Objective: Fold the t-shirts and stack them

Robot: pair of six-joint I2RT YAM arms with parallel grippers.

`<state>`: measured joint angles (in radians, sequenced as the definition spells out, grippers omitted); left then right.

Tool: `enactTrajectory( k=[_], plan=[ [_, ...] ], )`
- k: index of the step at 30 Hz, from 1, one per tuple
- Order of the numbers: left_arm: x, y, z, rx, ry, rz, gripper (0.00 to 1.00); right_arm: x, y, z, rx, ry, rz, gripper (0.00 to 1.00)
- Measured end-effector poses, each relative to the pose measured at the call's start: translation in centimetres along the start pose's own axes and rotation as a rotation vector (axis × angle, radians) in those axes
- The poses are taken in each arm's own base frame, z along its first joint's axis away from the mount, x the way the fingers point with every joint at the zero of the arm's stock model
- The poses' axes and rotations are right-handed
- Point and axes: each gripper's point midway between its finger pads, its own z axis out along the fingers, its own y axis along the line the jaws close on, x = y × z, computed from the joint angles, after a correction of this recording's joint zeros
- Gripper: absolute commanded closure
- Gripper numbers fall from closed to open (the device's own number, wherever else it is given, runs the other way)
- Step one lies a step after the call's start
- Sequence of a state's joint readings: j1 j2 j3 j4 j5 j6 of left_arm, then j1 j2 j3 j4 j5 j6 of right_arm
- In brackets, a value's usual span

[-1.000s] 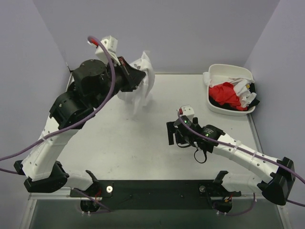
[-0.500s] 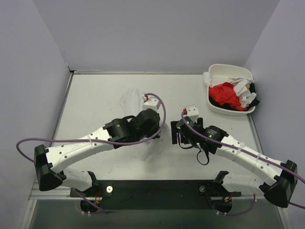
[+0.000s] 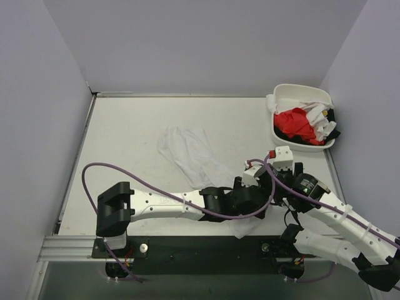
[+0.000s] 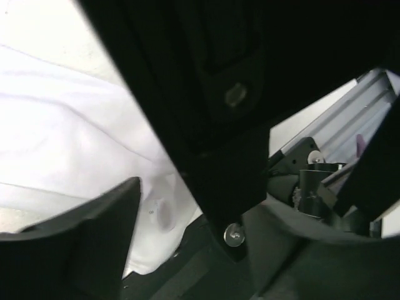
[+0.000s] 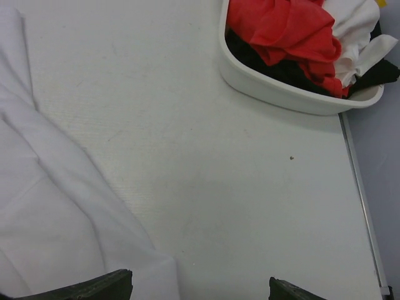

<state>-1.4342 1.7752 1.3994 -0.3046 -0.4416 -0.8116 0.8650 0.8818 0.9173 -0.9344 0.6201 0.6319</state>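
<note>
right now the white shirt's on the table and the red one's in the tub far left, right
No, the tub with the red shirt is at the far right, per the top view; the white shirt does lie on the table.

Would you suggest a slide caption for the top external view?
White t-shirt strewn across the table; left arm and right arm meet at its near end; tub holds more shirts.
</note>
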Motion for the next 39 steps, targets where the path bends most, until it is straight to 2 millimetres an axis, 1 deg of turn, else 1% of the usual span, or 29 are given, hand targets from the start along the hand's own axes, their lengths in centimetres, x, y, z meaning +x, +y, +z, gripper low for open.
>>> enactTrajectory(
  k=[1, 3, 5, 6, 8, 10, 12, 15, 17, 18, 19, 21, 22, 23, 25, 27, 28, 30, 32, 36, 39],
  plan=[
    [-0.2, -0.4, 0.0, 0.012, -0.01, -0.003, 0.07, 0.0, -0.2, -0.1, 0.0, -0.004, 0.005, 0.11],
    [-0.6, -0.4, -0.3, 0.012, -0.025, 0.006, 0.07, -0.3, -0.1, -0.3, -0.006, -0.011, 0.014, 0.11],
    [-1.4, 0.4, -1.2, -0.015, -0.04, 0.031, 0.06, -1.0, 0.4, -0.4, -0.018, -0.021, 0.032, 0.11],
    [-2.0, 1.0, -2.0, -0.035, -0.051, 0.044, 0.06, -1.4, 0.9, -0.4, -0.031, -0.027, 0.042, 0.11],
    [-3.9, 2.4, -4.2, -0.078, -0.081, 0.059, 0.05, -2.3, 2.1, -0.3, -0.056, -0.035, 0.055, 0.11],
    [-6.3, 4.4, -6.9, -0.134, -0.118, 0.062, 0.05, -3.1, 3.7, 0.1, -0.093, -0.042, 0.069, 0.11],
    [-9.2, 6.8, -10.1, -0.187, -0.172, 0.046, 0.05, -3.6, 5.6, 0.5, -0.134, -0.033, 0.072, 0.11],
    [-14.2, 11.2, -14.9, -0.248, -0.288, -0.055, 0.05, -3.9, 8.7, 1.8, -0.179, 0.012, 0.034, 0.11],
    [-17.2, 15.3, -18.0, -0.308, -0.385, -0.151, 0.05, -3.9, 11.2, 3.0, -0.205, 0.057, -0.007, 0.12],
    [-18.0, 17.6, -19.4, -0.349, -0.425, -0.193, 0.06, -3.9, 12.6, 3.6, -0.221, 0.079, -0.024, 0.12],
    [-18.3, 19.8, -20.6, -0.397, -0.456, -0.226, 0.06, -4.0, 13.9, 4.2, -0.236, 0.097, -0.041, 0.12],
    [-17.8, 23.4, -21.9, -0.48, -0.469, -0.264, 0.06, -4.5, 16.7, 5.2, -0.273, 0.13, -0.065, 0.13],
    [-17.2, 25.1, -22.2, -0.524, -0.461, -0.28, 0.06, -4.9, 18.0, 5.7, -0.291, 0.138, -0.073, 0.13],
    [-16.8, 26.1, -22.1, -0.551, -0.449, -0.287, 0.06, -5.3, 19.3, 6.1, -0.311, 0.147, -0.081, 0.13],
    [-15.6, 28.7, -21.5, -0.619, -0.405, -0.314, 0.06, -6.4, 21.8, 6.8, -0.344, 0.152, -0.088, 0.14],
    [-13.9, 30.9, -20.2, -0.668, -0.338, -0.334, 0.06, -7.4, 23.9, 7.5, -0.372, 0.148, -0.096, 0.14],
    [-12.9, 31.9, -19.7, -0.69, -0.301, -0.343, 0.06, -7.8, 24.4, 7.8, -0.376, 0.147, -0.098, 0.16],
    [-11.0, 33.4, -18.7, -0.714, -0.23, -0.362, 0.07, -8.2, 25.8, 8.5, -0.394, 0.152, -0.106, 0.17],
    [-9.9, 34.6, -18.2, -0.725, -0.18, -0.391, 0.07, -8.2, 26.8, 9.0, -0.405, 0.161, -0.115, 0.21],
    [-8.9, 36.3, -17.5, -0.733, -0.124, -0.457, 0.07, -7.2, 27.4, 10.1, -0.402, 0.195, -0.135, 0.32],
    [-8.2, 37.1, -16.9, -0.734, -0.089, -0.486, 0.08, -6.4, 27.6, 10.8, -0.395, 0.217, -0.147, 0.33]
  ],
)
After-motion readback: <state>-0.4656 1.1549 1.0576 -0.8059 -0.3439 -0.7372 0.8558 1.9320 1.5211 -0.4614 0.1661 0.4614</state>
